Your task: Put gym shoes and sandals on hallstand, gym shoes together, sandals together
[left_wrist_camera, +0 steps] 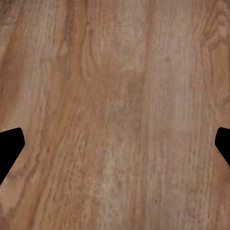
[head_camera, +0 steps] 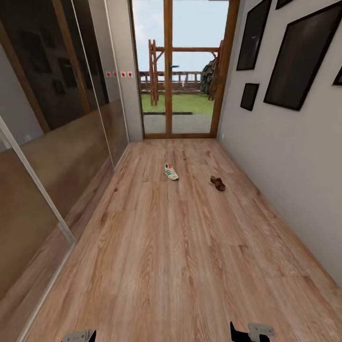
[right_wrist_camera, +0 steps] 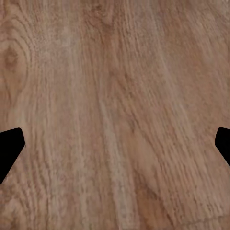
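One white gym shoe [head_camera: 171,172] with green stripes lies on the corridor floor [head_camera: 180,247] far ahead, near the glass door. A brown sandal [head_camera: 218,183] lies to its right, closer to the right wall. Both are well beyond my arms. My left gripper [left_wrist_camera: 115,148] hangs open over bare planks, its dark fingertips [left_wrist_camera: 9,148] wide apart. In the same way, my right gripper [right_wrist_camera: 115,148] is open above the floor with nothing between its fingertips [right_wrist_camera: 9,148]. The hallstand is out of view.
Glossy mirrored wardrobe doors [head_camera: 52,142] line the left side. The off-white right wall [head_camera: 294,161] carries black-framed pictures [head_camera: 299,57]. A wood-framed glass door [head_camera: 178,71] closes the far end. A wide stretch of floor lies between me and the shoes.
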You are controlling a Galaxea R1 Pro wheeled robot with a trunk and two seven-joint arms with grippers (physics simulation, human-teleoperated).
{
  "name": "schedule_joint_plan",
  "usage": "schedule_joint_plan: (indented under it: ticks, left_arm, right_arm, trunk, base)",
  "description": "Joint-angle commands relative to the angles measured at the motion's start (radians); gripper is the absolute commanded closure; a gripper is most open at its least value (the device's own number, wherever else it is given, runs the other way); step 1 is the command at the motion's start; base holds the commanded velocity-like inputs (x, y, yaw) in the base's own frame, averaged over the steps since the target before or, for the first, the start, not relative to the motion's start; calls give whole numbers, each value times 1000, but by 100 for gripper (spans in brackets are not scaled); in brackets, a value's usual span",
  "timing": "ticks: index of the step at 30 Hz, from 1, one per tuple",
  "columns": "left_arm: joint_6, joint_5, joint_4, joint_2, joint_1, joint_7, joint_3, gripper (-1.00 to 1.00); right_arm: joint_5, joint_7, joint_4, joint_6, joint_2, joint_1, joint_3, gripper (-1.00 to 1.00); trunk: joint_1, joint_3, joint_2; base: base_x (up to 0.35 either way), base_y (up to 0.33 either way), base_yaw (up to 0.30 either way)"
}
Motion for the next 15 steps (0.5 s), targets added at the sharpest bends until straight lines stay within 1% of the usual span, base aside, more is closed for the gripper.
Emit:
schedule_joint_plan:
  ticks: [1, 15]
  left_arm:
    - [-1, 10, 1, 0, -1, -10, 3, -100]
    - [-1, 10, 1, 0, -1, -10, 3, -100]
  right_arm:
    - [-4, -6, 0, -2, 0, 0, 9, -100]
    - [-4, -6, 0, -2, 0, 0, 8, -100]
  trunk:
    - [0, -1, 0]
    - [0, -1, 0]
  base:
    - [332, 82, 0]
    - [332, 82, 0]
